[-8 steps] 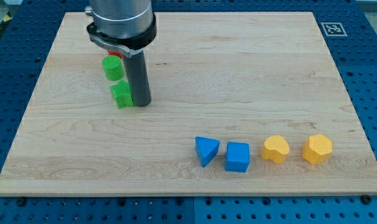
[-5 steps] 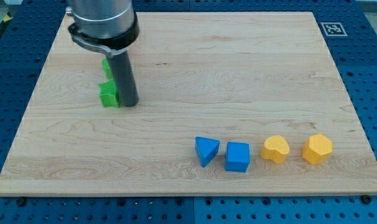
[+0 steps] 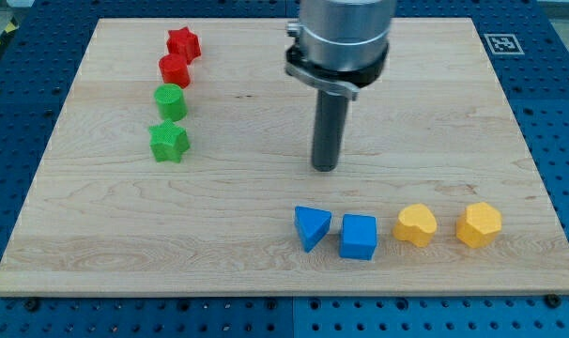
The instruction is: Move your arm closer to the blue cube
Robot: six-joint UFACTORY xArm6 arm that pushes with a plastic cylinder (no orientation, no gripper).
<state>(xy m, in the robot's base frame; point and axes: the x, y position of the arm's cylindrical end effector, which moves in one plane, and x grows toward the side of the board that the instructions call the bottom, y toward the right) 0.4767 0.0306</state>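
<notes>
The blue cube sits near the view's bottom, right of centre, on the wooden board. A blue triangular block lies just to its left. My tip rests on the board above the two blue blocks, a short gap above the cube and slightly to its left. It touches no block.
Two yellow blocks lie to the right of the blue cube. At the view's upper left stand a red star, a red cylinder, a green cylinder and a green star in a column.
My tip has moved from beside the green star at the left to the board's middle, above the blue blocks. The red and green blocks now show fully. The green star ended slightly further left.
</notes>
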